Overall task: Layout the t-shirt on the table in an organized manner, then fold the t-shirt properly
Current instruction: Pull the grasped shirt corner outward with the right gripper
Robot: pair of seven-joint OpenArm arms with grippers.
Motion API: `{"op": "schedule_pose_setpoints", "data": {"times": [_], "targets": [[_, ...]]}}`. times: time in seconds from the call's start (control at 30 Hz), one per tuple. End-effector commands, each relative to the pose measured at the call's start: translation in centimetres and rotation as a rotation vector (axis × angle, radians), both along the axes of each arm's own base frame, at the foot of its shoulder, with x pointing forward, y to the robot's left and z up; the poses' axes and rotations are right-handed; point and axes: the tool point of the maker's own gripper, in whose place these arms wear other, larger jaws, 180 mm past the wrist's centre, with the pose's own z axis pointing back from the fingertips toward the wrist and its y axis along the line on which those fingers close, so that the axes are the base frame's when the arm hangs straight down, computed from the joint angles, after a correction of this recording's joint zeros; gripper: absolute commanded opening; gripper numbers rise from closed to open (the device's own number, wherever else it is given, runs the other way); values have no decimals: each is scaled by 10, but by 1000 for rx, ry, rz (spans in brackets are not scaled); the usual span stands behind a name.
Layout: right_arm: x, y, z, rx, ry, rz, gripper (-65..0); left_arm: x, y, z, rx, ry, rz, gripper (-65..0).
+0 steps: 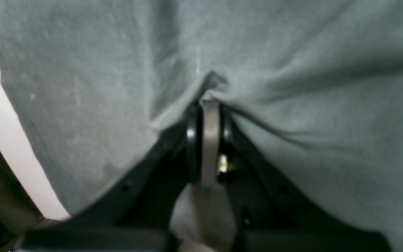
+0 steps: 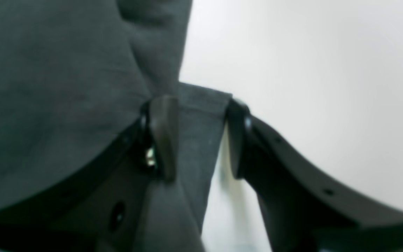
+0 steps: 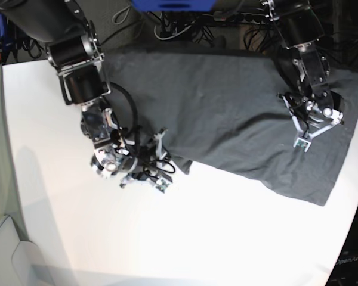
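The dark grey t-shirt [image 3: 227, 107] lies spread over the far half of the white table [image 3: 197, 238], with its near edge running slantwise. My left gripper [image 3: 304, 140] rests on the shirt's right part. The left wrist view shows this gripper [image 1: 209, 105] shut on a pinched ridge of the t-shirt [image 1: 292, 70]. My right gripper [image 3: 164, 161] is at the shirt's near left corner. In the right wrist view that gripper [image 2: 201, 119] stands open, with a hemmed edge of the t-shirt [image 2: 198, 115] between its fingers [image 2: 163, 133] and lying against the left one.
Cables and dark equipment [image 3: 227, 24] crowd the far edge, with a blue object [image 3: 173, 5] behind them. The table's curved edge runs down the left side [image 3: 9, 179]. Bare white table [image 2: 310, 87] shows to the right of the right gripper.
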Motion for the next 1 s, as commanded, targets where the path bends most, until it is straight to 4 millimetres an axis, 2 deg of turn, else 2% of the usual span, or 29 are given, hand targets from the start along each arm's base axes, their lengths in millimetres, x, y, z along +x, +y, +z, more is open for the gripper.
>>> {"op": "schedule_pose_setpoints", "data": {"times": [0.0,0.1,0.17,0.23,0.4,0.5,0.57,0.77,0.97], "targets": [[9,-13,0,-59,-1,-7,-493,0,2,1,3,2,2,-647],[9,-20,-18,-49,59,-25,-544,0,2,1,3,2,2,-647],[13,-32,-25,-43,79,-46,-546,1,2,2,5,0,2,-647],[16,-35,-27,-29,81,-56,-546,0,2,3,6,2,3,-647],[38,-55,-14,-29,46,-86,-546,0,2,3,8,1,3,-647],[50,-60,-5,-18,17,-95,-544,0,2,3,8,2,3,-647],[57,-70,0,-21,7,-110,-518,0,2,3,8,2,3,-647],[94,-115,20,-21,-108,-381,-394,-1,2,2,7,1,2,-647],[109,-138,35,32,-163,-521,-389,0,2,3,7,-1,2,-647]]}}
